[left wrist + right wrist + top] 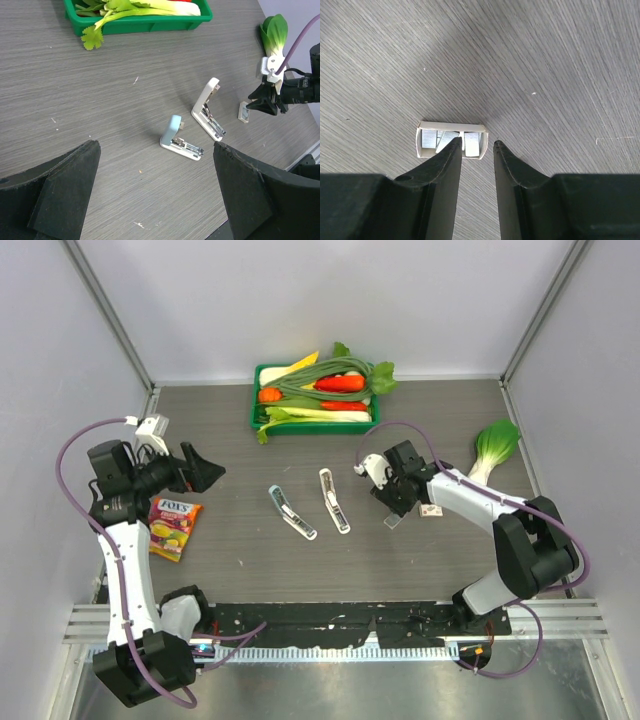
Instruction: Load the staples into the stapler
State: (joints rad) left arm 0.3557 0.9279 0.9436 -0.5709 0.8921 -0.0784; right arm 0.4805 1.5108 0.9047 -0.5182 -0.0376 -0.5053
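Right gripper fingers are seen narrowly apart, tips at the near edge of the open staples box; nothing is seen clamped between them. Box is lying flat on the table, near and to the right of the white stapler. Light-blue stapler is lying left of the white one; both are hinged open. Left gripper is held wide apart and empty at the left, near the candy bag.
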